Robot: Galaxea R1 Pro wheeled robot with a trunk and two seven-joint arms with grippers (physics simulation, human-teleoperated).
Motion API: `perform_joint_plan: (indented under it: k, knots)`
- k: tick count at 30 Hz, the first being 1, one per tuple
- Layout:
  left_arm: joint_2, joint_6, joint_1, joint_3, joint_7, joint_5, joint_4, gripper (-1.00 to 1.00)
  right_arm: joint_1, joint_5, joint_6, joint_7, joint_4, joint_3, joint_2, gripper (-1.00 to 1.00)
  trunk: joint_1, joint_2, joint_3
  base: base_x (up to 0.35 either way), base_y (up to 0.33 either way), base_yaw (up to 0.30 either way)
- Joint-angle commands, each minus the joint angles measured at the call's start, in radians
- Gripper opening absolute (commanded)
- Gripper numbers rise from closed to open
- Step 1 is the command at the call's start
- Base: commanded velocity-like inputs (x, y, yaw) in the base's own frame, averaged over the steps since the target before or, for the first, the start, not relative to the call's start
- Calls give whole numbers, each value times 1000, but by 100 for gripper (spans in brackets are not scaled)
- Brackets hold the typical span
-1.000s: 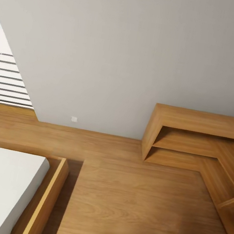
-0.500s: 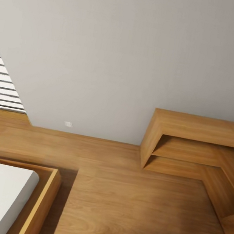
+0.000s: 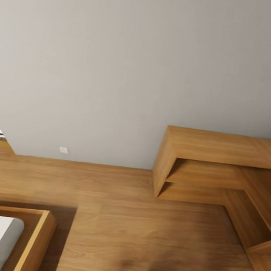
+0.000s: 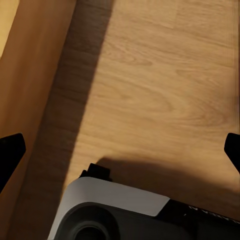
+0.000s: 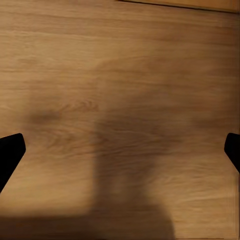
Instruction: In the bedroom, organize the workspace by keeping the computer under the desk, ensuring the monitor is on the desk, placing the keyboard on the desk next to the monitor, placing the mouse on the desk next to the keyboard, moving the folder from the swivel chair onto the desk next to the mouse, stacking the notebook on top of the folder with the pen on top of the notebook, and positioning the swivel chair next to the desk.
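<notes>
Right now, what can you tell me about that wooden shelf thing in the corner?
The wooden shelf unit is a low, L-shaped piece in warm, oak-like wood matching the floor. It stands on the floor with its long side against the grey wall, then turns the corner and runs forward along the head view's right edge. It has a flat top, a solid end panel and two open tiers split by one shelf board. Nothing lies on the visible parts.

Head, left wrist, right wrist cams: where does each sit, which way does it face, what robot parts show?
Head view: on the head, looking forward and down at grey wall, corner shelf unit, bed corner.
Left wrist view: near the left gripper, pointing down at the floor; fingertips wide apart, robot base.
Right wrist view: near the right gripper, pointing down at the floor; fingertips apart.
Shared: wooden floor.
</notes>
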Motion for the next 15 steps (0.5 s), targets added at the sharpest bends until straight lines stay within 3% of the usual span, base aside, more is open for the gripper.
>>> perform_joint_plan:
  k: [1, 15]
  knots:
    - [1, -2, 0, 9, -4, -8, -1, 100, -1, -4, -2, -6, 2, 8, 0, 100, 0, 0, -1, 28, 0, -254]
    - [5, -6, 0, 14, 3, -2, -1, 100, -1, -8, -2, -14, 2, 6, -2, 100, 0, 0, 2, 7, 0, -253]
